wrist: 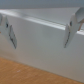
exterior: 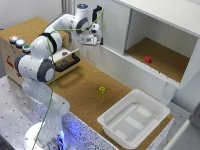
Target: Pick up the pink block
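Cork floor [exterior: 82, 82]; pink block [exterior: 147, 59] cubic; tool [exterior: 92, 40] fingers apart.

The counter [exterior: 75, 82] is showing a rough, grainy cork-like top, matt brown. At its near right corner the white tub [exterior: 134, 120] is looking like smooth, slightly glossy plastic. The arm [exterior: 47, 55] is gleaming in glossy white shells with black joints. The white cabinet [exterior: 165, 22] is looking smooth and matt.
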